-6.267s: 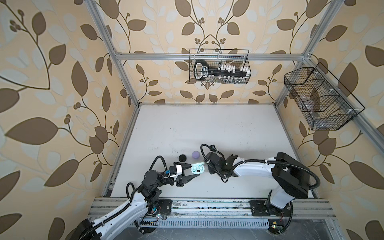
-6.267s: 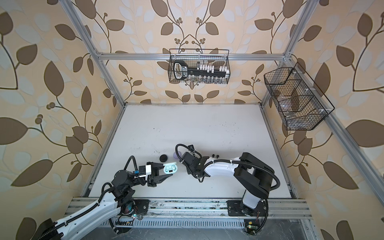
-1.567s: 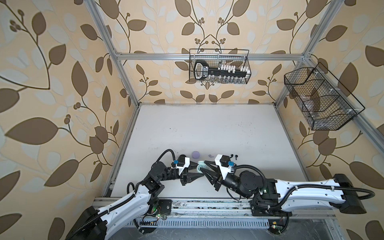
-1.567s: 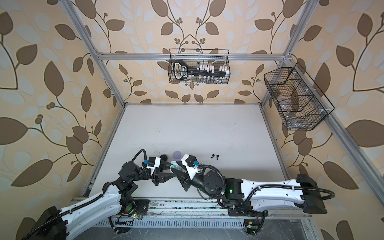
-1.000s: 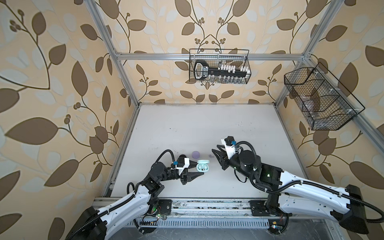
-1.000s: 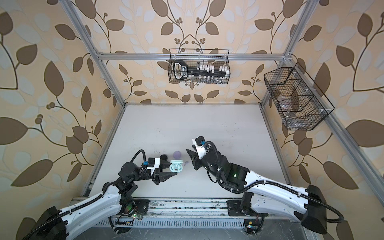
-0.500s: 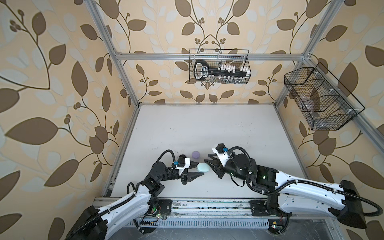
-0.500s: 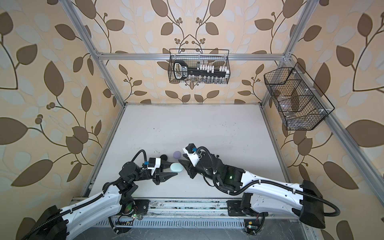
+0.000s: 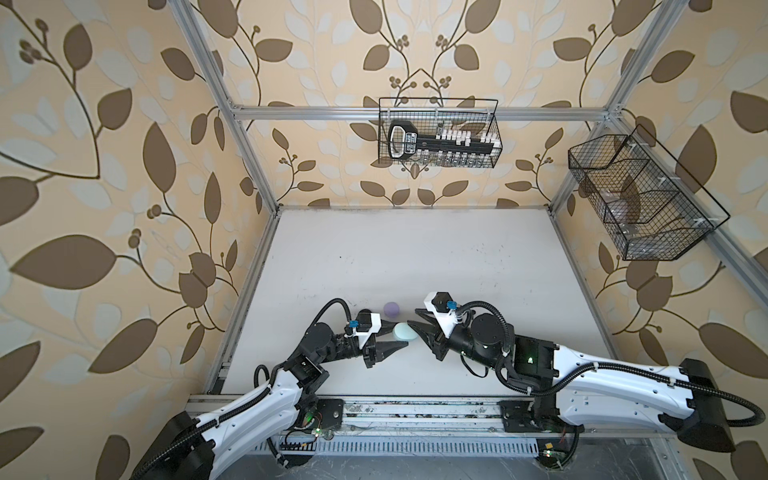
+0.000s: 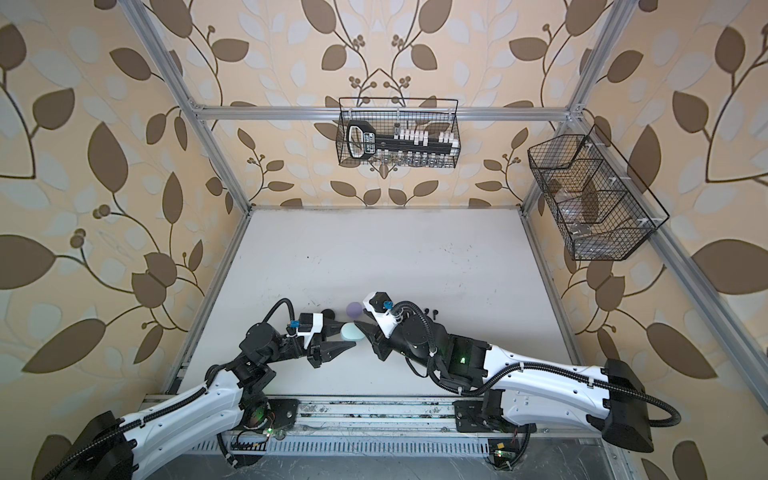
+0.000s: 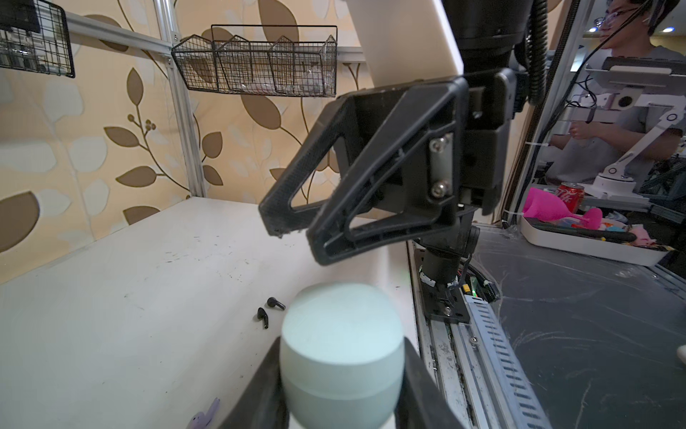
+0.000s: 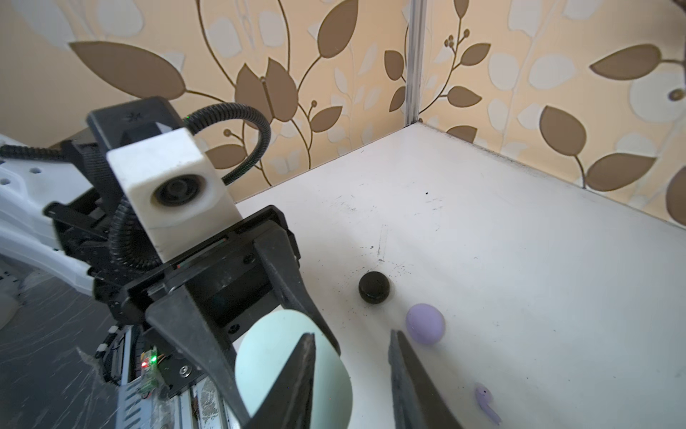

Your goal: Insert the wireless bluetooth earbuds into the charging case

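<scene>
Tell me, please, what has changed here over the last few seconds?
The right gripper drew away from the mint charging case a second ago, then came back; its open jaws now sit beside it. The case looked open then and is closed now. The left gripper has kept hold of it throughout. The lavender case, black case and black earbuds lie where they did.

near the tabletop (image 9: 415,257)'s 6 o'clock edge, the left gripper (image 9: 401,333) clasps a pale mint charging case (image 9: 406,332) between its jaws. the right gripper (image 9: 415,329) points at it from 3 o'clock, jaws slightly apart, tips just beside it. a lavender case (image 9: 391,308) lies near, at 11 o'clock of the mint one.
</scene>
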